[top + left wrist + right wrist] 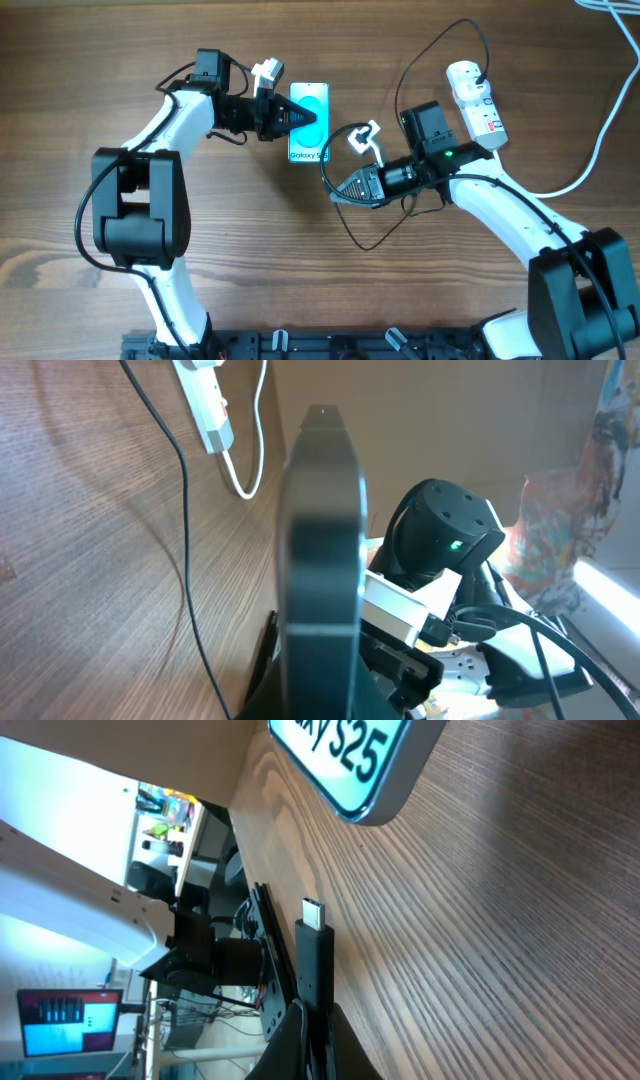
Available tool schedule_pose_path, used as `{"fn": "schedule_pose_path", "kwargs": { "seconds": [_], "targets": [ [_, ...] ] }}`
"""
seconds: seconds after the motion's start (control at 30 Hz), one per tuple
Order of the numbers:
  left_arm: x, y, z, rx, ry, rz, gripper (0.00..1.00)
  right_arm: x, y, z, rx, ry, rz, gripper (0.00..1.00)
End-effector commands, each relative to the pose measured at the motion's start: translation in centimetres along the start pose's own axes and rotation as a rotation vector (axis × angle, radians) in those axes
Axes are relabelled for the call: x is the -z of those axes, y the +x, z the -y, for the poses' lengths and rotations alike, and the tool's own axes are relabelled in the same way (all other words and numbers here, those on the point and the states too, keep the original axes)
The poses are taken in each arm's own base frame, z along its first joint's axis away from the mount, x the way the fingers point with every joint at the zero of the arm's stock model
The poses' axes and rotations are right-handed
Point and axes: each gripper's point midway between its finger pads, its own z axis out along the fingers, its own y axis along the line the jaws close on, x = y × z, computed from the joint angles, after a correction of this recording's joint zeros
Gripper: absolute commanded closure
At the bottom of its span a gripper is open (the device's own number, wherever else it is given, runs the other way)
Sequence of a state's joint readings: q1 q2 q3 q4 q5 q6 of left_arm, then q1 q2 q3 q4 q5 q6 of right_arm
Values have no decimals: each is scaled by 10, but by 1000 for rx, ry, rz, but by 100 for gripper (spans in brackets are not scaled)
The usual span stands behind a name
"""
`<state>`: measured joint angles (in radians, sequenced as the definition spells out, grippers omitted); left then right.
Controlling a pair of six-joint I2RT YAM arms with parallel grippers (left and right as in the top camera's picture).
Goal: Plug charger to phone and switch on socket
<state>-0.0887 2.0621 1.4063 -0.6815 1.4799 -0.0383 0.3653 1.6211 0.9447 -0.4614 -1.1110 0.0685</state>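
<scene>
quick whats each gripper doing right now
left gripper: closed on the phone, gripping it by one long edge.
right gripper: closed on the charger, its metal tip sticking out toward the phone.

One phone [310,152], one charger [313,955], one socket [476,102]

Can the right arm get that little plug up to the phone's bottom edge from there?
Probably yes: only bare table lies between the charger plug and the phone, though the tip points slightly beside it.

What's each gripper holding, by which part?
Left gripper: teal-screened rectangular phone, by one long edge. Right gripper: thin black cable's plug, by its body, metal tip free.
</scene>
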Motion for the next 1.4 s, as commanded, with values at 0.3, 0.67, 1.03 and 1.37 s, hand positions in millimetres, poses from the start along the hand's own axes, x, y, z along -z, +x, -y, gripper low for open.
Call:
{"fn": "schedule_pose_path", "kwargs": {
  "seconds": [0.3,0.67,1.03,1.37],
  "targets": [
    [1,20,28,-11,96,-11,96,9,5,-49,31,107,31,96],
    [9,34,43,-29,93,8,96,-13,18,-61,-106,229,27,96],
    [12,31,42,-47,92,18,96,-30,3,-50,-271,414,197,95],
    [15,11,38,-106,90,28,96,-29,-4,-46,-243,460,249,96]
  ]
}}
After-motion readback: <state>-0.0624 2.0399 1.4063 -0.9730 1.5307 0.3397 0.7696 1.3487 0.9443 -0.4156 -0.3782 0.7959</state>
